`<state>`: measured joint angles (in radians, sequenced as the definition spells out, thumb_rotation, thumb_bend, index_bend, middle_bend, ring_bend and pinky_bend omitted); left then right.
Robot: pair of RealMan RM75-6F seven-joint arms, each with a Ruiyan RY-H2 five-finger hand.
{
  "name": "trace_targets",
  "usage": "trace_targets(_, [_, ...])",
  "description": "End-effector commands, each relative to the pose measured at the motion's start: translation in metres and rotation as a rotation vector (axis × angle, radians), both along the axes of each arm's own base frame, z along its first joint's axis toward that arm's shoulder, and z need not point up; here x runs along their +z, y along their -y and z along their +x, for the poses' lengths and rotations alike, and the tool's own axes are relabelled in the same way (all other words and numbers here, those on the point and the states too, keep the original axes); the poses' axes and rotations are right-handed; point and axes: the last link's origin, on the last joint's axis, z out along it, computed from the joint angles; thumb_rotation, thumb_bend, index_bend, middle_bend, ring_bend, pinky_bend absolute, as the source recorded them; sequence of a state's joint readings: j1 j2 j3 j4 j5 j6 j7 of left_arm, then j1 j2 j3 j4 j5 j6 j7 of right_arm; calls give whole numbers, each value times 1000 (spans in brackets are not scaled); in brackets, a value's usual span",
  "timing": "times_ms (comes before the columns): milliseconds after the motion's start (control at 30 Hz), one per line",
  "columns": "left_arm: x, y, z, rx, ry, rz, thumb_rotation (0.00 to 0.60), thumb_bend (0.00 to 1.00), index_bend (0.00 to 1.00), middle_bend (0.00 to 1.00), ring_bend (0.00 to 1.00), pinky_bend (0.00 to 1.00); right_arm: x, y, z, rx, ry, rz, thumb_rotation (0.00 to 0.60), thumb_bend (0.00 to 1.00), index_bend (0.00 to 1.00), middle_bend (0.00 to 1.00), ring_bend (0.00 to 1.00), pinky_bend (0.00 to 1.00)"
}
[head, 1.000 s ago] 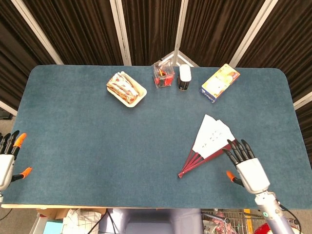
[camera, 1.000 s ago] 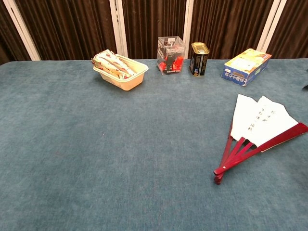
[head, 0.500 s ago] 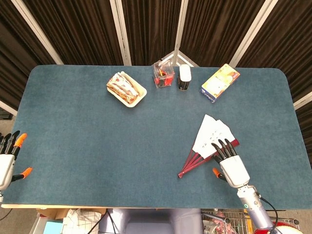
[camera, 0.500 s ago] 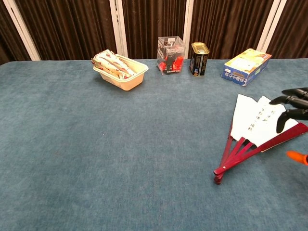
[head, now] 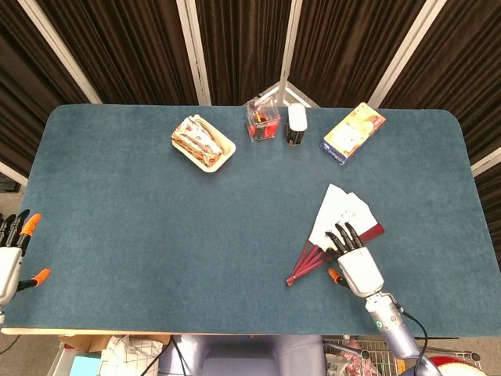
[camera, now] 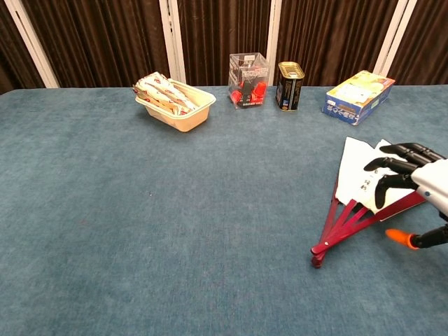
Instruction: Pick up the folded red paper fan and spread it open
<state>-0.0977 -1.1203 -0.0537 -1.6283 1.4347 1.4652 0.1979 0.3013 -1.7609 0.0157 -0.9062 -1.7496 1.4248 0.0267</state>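
Note:
The red paper fan [head: 333, 219] [camera: 357, 175] lies partly spread on the blue table, white leaf toward the back, red ribs meeting at a pivot near the front. My right hand [head: 354, 262] [camera: 418, 187] hovers over the fan's right edge, fingers apart and stretched above the white leaf, holding nothing. Whether the fingertips touch the paper I cannot tell. My left hand [head: 11, 254] stays off the table's left front corner, fingers apart and empty; the chest view does not show it.
Along the back stand a tray of snack packets [head: 203, 143] [camera: 175, 101], a clear box with red items [head: 262, 119] [camera: 248, 80], a dark can [head: 296, 124] [camera: 289, 85] and a yellow-blue carton [head: 353, 132] [camera: 358, 96]. The table's front edge [head: 196, 330] runs close to the right hand.
My right hand has moved left over the fan, from beside its right edge to above the leaf and ribs. The fan and left hand have stayed put.

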Motion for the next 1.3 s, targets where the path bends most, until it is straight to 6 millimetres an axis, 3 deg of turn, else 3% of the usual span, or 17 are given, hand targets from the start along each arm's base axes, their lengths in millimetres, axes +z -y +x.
trace_targets(33, [0,0,0,1,3,1,600,0,0,0,0,0,-5,2,-1,-12,8,1,600,268,501,215,41,0])
trace_targets(300, [0,-1,0,2,4,3,600,0,0,0,0,0,-12,1,-7,-37,17,10,600,268,501,215,41,0])
trace_targets(733, [0,-2,-1,9,3,8,600,0,0,0,0,0,-26,2,2,-27,45,30,600,277,518,233,40,9])
trace_targets(1033, [0,-2,-1,8,6,9,600,0,0,0,0,0,-31,2,9,-22,75,37,600,477,672,294,55,34])
trace_targets(1300, [-1,-2,-1,10,6,10,600,0,0,0,0,0,-18,12,26,-3,165,-2,600,539,688,308,57,36])
